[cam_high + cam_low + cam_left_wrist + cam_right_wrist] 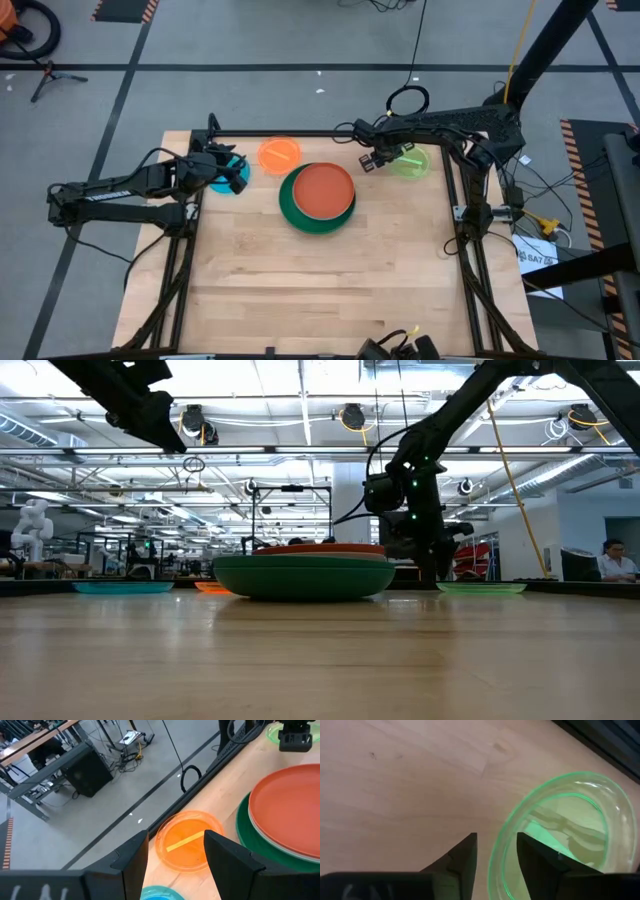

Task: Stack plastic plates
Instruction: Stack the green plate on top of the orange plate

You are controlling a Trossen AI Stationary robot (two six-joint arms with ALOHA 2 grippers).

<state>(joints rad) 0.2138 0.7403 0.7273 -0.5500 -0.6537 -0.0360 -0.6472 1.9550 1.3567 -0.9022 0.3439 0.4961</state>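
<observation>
The wooden table (300,290) carries a stack near its middle: a dark green plate (300,218) with an orange-red plate (323,190) on top. Left of the stack and farther back lies the small orange plate (279,153); farther left sits the blue plate (222,180), with the left gripper (235,172) above it, fingers half open and empty. Right of the stack lies the lime green plate (411,162); the right gripper (496,851) hangs at its rim, fingers narrowly parted, clamping nothing.
</observation>
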